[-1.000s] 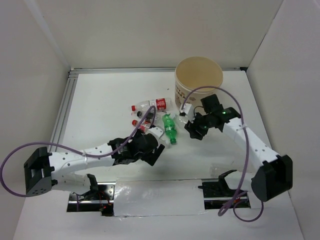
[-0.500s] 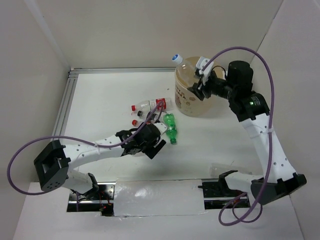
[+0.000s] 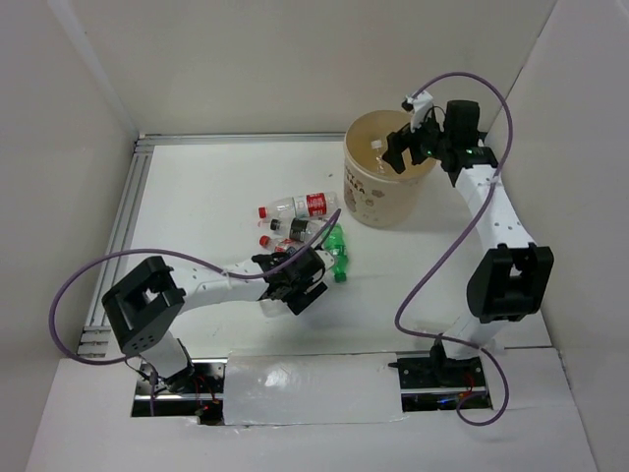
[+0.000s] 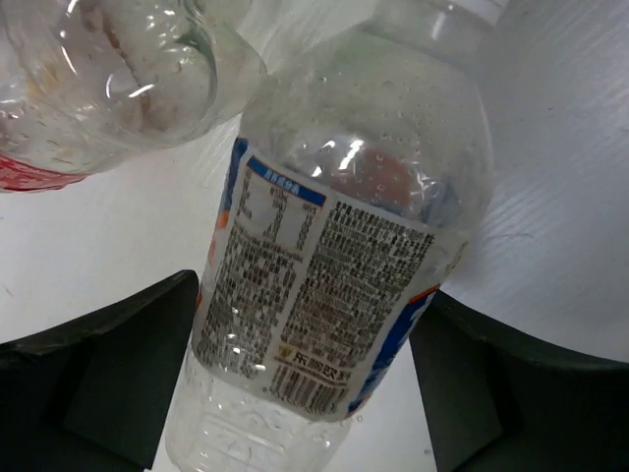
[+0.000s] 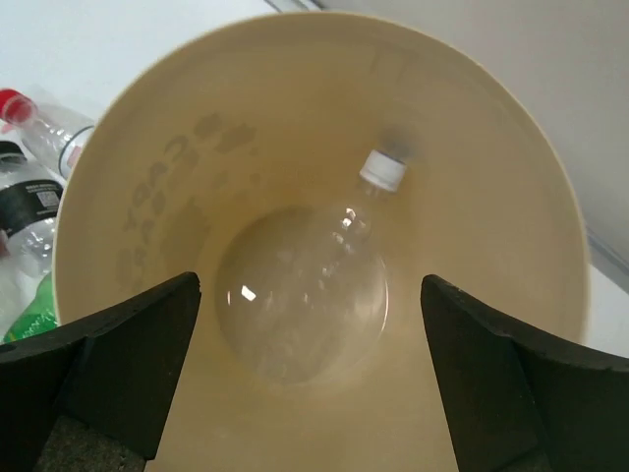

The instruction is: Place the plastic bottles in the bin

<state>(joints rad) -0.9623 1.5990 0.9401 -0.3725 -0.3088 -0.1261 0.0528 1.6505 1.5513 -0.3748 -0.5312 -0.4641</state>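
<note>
here the right gripper [image 5: 310,379] is held wide open and empty over the bin [image 5: 128,128], a clear bottle [image 5: 314,295] laid inside; the left gripper [image 4: 305,393] is spread open astride a blue-labelled bottle [image 4: 334,246].

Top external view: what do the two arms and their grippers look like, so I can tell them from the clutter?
Both the left arm and right arm have white link shells with boxy black joint housings. The left gripper and right gripper are black, with broad, flat, matte fingers. A purple cable runs along each arm.

The white table [image 3: 197,177] bears the bin [image 3: 371,203] and plastic bottles [image 3: 303,206].
</note>
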